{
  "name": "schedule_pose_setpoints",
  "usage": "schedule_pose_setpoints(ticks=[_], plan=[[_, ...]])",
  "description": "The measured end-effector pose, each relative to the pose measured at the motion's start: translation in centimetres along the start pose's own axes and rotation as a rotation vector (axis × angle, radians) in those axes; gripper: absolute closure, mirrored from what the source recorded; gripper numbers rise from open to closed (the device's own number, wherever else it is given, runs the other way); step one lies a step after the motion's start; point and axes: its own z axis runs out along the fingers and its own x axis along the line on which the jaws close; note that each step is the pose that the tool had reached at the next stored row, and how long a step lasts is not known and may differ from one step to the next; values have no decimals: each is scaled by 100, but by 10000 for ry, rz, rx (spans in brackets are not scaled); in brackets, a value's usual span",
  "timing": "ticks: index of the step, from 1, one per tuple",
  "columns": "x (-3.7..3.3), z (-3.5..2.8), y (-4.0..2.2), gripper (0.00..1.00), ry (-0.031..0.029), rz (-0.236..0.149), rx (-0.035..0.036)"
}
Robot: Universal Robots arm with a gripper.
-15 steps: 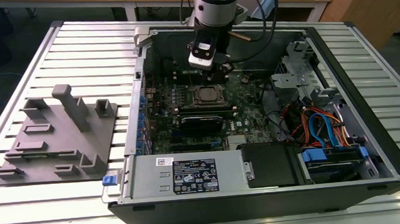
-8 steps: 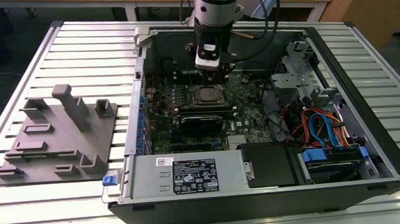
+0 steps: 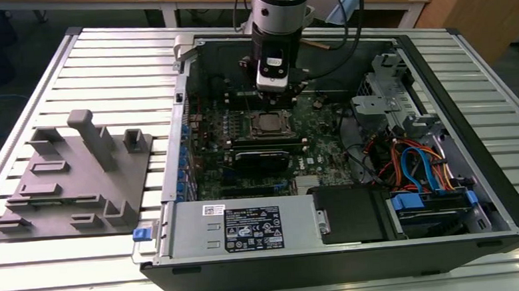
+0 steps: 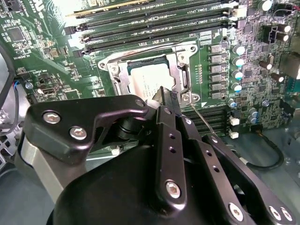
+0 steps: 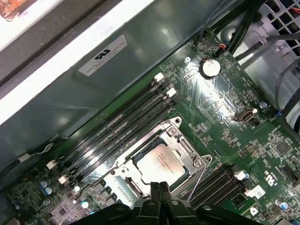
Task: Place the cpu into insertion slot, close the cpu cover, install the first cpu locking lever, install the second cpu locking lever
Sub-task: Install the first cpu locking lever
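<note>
Ext. view: open PC case (image 3: 354, 254) lies flat on slatted table (image 3: 114, 73). Grey fixture plate (image 3: 75, 188) sits at case's 9 o'clock, apart from it. Arm comes down from 12 o'clock. Gripper (image 3: 276, 103) hangs low over motherboard (image 3: 323, 155), with the socket at its 6 o'clock, very near.

Both wrist views: gripper (image 4: 164, 93) (image 5: 159, 186) has fingers pressed together, nothing pinched betw. them, tips just over socket edge; contact can't tell.

cpu (image 5: 158, 164) (image 4: 149, 80) lies flat in insertion slot (image 5: 174, 125), silver top up. cpu cover (image 5: 190, 157) (image 4: 180, 77) is down, framing the chip.

Thin wire lever (image 4: 206, 121) slants off cover's corner beside the tips; latched or not, can't tell. Memory slots (image 5: 117, 131) run alongside socket.
</note>
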Motion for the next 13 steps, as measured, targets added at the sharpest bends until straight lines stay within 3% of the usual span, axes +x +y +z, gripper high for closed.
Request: schedule_pose_setpoints(ticks=[8,13], plan=[[0,0,0,90,0,-84,0],[0,0,0,90,3,-896,6]])
